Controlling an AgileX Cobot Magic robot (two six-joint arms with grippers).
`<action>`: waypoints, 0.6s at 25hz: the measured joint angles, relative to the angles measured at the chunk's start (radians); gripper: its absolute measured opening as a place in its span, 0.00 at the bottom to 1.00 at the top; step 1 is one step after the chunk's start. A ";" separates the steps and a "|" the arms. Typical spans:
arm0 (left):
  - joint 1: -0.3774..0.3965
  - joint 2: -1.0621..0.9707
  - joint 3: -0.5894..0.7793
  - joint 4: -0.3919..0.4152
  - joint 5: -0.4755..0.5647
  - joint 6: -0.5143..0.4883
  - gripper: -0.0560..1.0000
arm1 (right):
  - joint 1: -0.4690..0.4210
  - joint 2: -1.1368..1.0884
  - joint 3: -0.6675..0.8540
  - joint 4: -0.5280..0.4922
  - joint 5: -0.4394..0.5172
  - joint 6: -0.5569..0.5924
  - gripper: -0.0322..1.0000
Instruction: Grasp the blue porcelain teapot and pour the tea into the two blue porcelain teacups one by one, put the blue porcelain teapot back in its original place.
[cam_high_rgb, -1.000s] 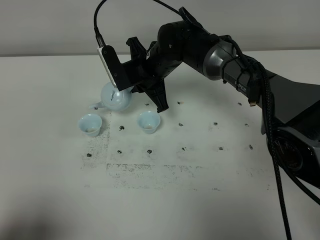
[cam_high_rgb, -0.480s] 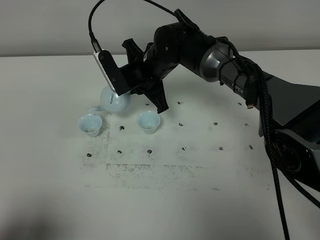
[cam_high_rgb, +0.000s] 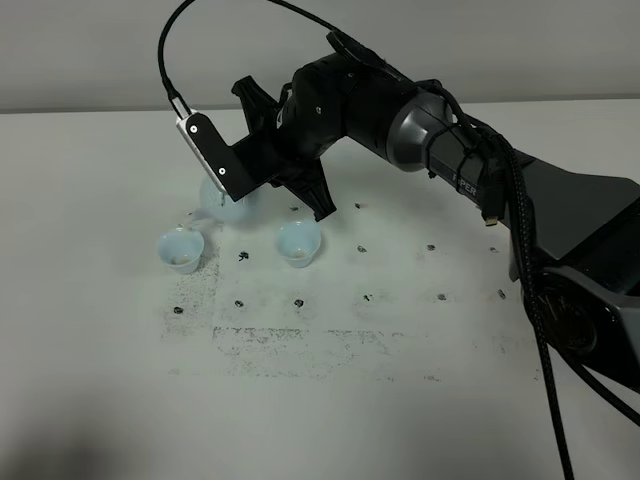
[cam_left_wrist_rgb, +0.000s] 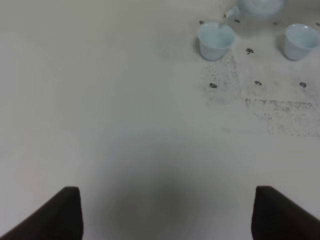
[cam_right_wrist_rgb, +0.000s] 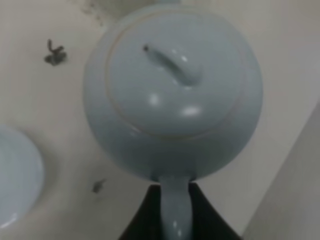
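Two small pale-blue handleless porcelain cups (cam_high_rgb: 180, 249) (cam_high_rgb: 298, 243) on white table (cam_high_rgb: 100, 350); round pale-blue porcelain teapot (cam_right_wrist_rgb: 172, 90) just behind, spout by one cup. My R gripper (cam_right_wrist_rgb: 175, 220) clamped on its handle; L gripper (cam_left_wrist_rgb: 167, 212) spread wide, empty.

The blue porcelain teapot (cam_high_rgb: 233, 209), round, glossy and very pale, has its knobbed lid seated and its short spout aimed toward 8 o'clock, just beside the rim of the nearer teacup (cam_high_rgb: 180, 249). The other teacup (cam_high_rgb: 298, 243), identical, flared and upright, stands apart at the pot's 4 o'clock on the speckled surface (cam_high_rgb: 400, 400).
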 joint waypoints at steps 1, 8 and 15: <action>0.000 0.000 0.000 0.000 0.000 0.000 0.68 | 0.000 0.000 0.000 -0.003 -0.009 -0.001 0.06; 0.000 0.000 0.000 0.000 0.000 0.000 0.68 | 0.002 0.000 0.000 -0.050 -0.012 -0.002 0.06; 0.000 0.000 0.000 0.000 0.000 0.000 0.68 | 0.002 0.000 0.000 -0.056 0.023 -0.002 0.06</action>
